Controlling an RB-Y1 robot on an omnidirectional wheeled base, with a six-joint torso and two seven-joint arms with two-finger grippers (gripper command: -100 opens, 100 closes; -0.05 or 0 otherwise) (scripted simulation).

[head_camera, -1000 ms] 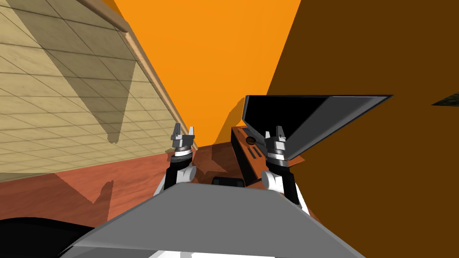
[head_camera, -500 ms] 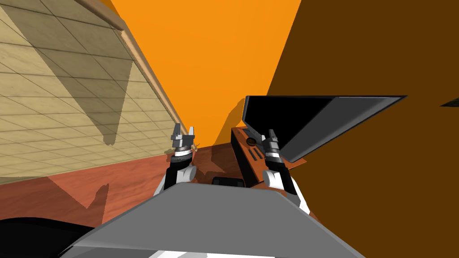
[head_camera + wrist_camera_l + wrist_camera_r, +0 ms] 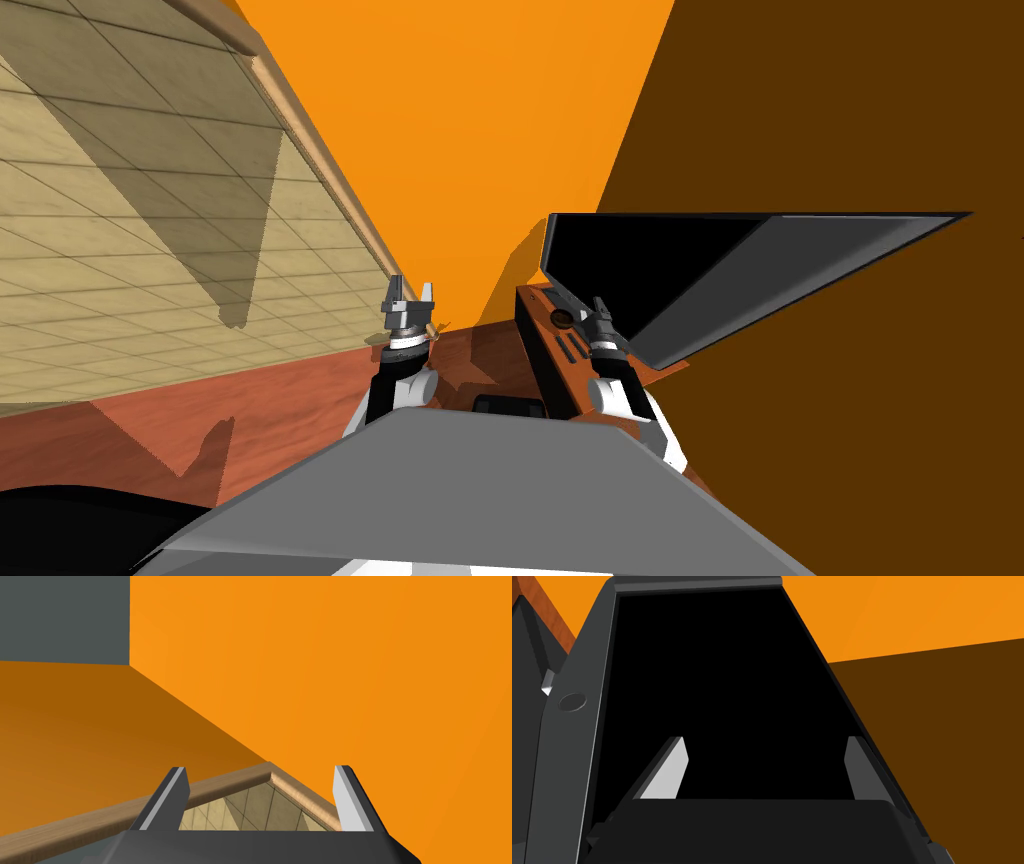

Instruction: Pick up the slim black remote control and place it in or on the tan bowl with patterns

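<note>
On the reddish-brown wooden stand (image 3: 545,375), two slim black bars, which I take for the remote control (image 3: 572,346), lie just left of my right gripper (image 3: 600,306). A small round brown bowl (image 3: 562,318) sits a little beyond them, close to the gripper's fingers. In the right wrist view my right gripper (image 3: 764,743) stands open and holds nothing, facing the black screen of the television (image 3: 712,676). My left gripper (image 3: 410,294) is raised off to the left of the stand, also open (image 3: 260,770) and holding nothing.
The television (image 3: 720,270), with its grey frame (image 3: 567,726), overhangs the stand just beyond my right hand. Behind it rise an orange wall (image 3: 460,120) and a dark brown wall (image 3: 850,420). A small tan thing (image 3: 436,328) shows beside my left gripper. Reddish floor (image 3: 250,410) lies to the left.
My right gripper has dropped and shifted a little left, closer to the bowl and the black bars. The whole head view has shifted slightly. A small tan thing now shows by the left gripper.
</note>
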